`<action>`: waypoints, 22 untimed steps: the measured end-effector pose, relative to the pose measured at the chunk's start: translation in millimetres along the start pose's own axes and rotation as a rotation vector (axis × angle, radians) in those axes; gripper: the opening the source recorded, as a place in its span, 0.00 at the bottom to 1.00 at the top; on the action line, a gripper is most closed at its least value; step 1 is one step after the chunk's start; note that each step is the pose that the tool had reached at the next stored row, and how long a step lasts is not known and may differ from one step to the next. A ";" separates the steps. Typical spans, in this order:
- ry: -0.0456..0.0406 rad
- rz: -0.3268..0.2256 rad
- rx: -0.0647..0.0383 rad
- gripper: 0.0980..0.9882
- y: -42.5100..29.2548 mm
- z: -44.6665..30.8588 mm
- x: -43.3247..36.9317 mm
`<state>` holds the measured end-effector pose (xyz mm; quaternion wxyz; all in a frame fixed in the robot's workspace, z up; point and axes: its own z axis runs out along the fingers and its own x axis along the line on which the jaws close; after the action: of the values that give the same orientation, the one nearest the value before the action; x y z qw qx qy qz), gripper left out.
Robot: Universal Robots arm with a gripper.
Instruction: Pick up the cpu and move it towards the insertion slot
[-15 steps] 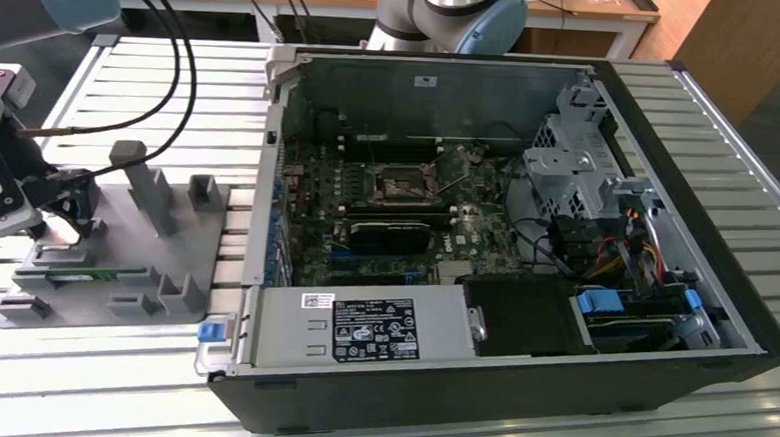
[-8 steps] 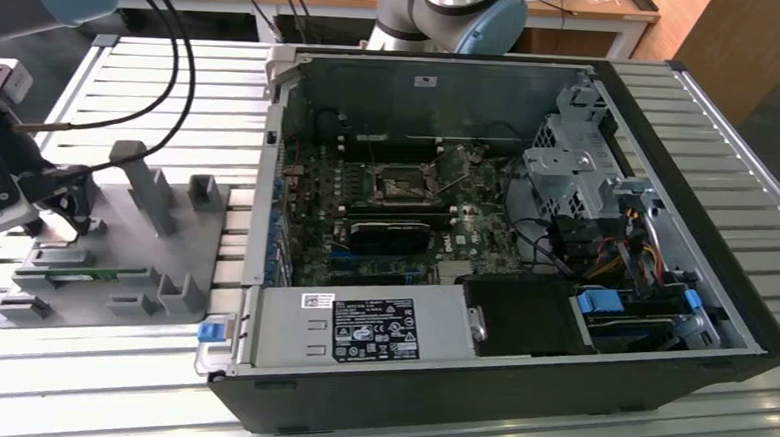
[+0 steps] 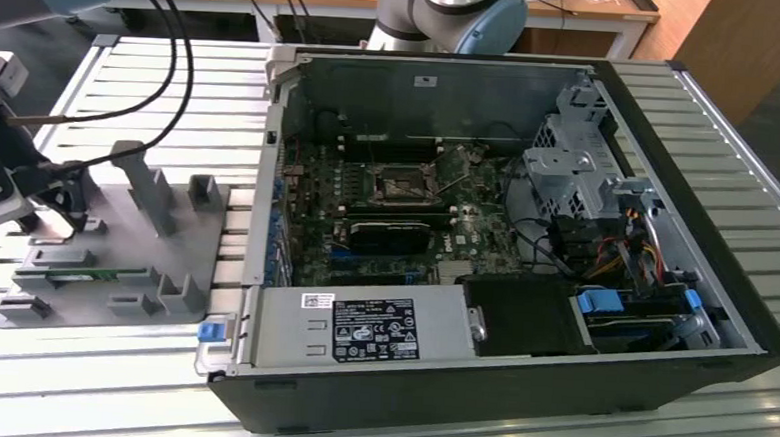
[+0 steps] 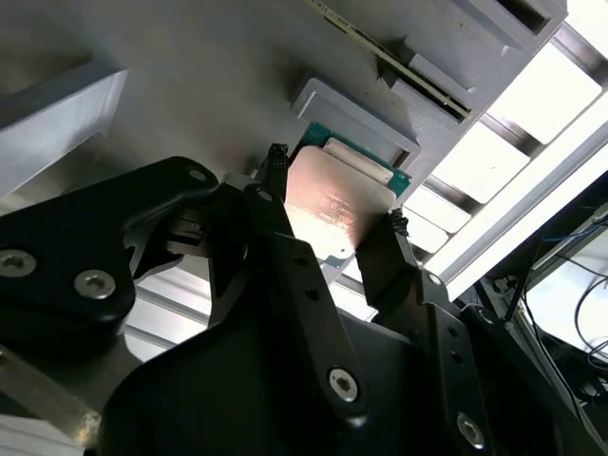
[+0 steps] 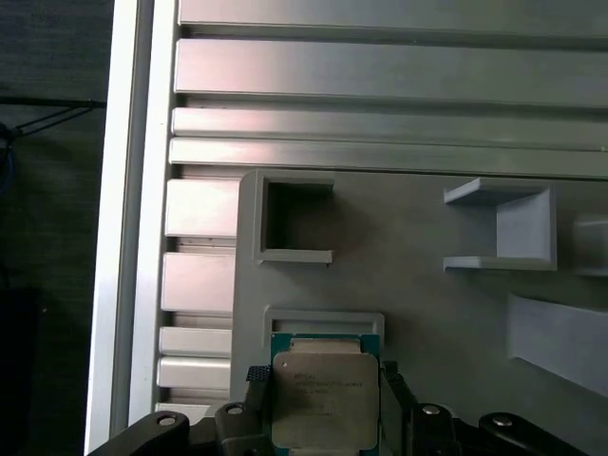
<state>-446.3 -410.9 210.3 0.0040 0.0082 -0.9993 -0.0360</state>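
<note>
From where I stand, the work is at the grasping step. The black two-fingered gripper (image 4: 334, 193) is down over the grey plastic holder plate (image 3: 148, 258) at the exterior view's left. In both wrist views its fingers (image 4: 283, 228) stand one at each side of the cpu (image 4: 332, 214), a small flat square chip with a shiny silver-grey metal top and a green edge. As far as I can judge, the fingers press against two opposite edges of the chip, so the gripper is pinching it. The cpu is at its shallow framed pocket on the plate; whether it is raised a little out of the pocket, I cannot tell. The insertion slot (image 3: 399, 185), a small square socket with a dark centre and a silvery frame, sits on the dark green circuit board (image 3: 362, 239) inside the open black computer case (image 3: 488, 389). It is well apart from the gripper, toward the exterior view's right, so the carrying part is not yet done. I think the move from here calls for a firm hold and a straight lift, so that the chip does not tilt or catch on the pocket rim, and enough height to pass over the case wall.
</note>
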 end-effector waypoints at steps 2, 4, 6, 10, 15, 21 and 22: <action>0.0001 0.000 0.000 0.50 0.2 -2.1 0.0; 0.0000 0.000 0.000 0.50 0.3 -4.0 0.0; 0.0000 0.000 0.000 0.50 0.5 -6.1 0.0; 0.0000 0.000 0.000 0.50 0.8 -10.9 0.1; 0.0001 0.000 0.000 0.50 1.3 -16.0 0.1; 0.0000 0.000 0.000 0.50 1.7 -20.7 0.1; 0.0000 0.000 0.000 0.50 1.8 -21.4 0.2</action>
<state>-446.3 -410.7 231.8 0.0040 0.0082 -0.9993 -0.0360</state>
